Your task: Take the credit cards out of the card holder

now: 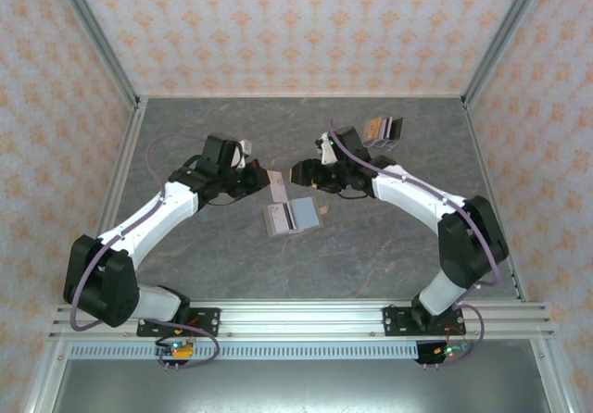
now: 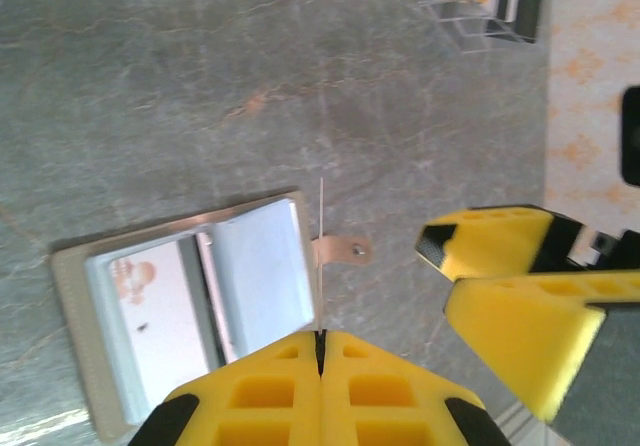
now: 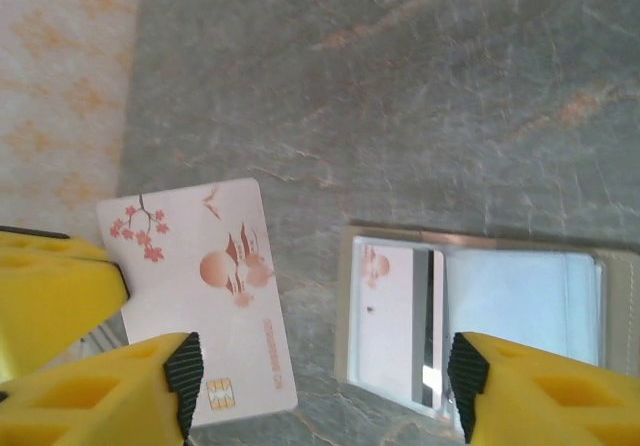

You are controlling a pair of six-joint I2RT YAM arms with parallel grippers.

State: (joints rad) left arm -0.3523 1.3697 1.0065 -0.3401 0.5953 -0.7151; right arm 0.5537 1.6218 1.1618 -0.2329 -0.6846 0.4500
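Peach-patterned walls (image 1: 278,24) close in a grey, marble-veined table (image 1: 389,237) on three sides. At the far right of the table stands a small wire rack (image 1: 384,132); in the left wrist view it (image 2: 485,6) seems to hold a few upright cards, one with an orange face, though the picture is too soft there to be sure.

The two arms reach inward and nearly meet above the middle of the table. The left gripper (image 1: 258,181) has its yellow fingers (image 2: 260,396) pressed together on a credit card (image 1: 276,185), lifted off the surface. From its own wrist the card (image 2: 321,256) shows edge-on as a thin line rising from the seam between the fingers. From the right wrist its pale face (image 3: 195,286) is plain: red blossoms, a round sun, a chip near the lower edge.

The right gripper (image 1: 310,174) hangs just beside that card with its jaws apart and nothing between them (image 3: 322,376).

The card holder (image 1: 290,217) lies flat and open on the table, just on the near side of both grippers, untouched by either. Its border is tan, its inner panels grey-blue (image 2: 250,276), and a small tan tab (image 2: 340,251) juts from one edge. One pocket holds a second card (image 3: 385,316) with the same blossom print.
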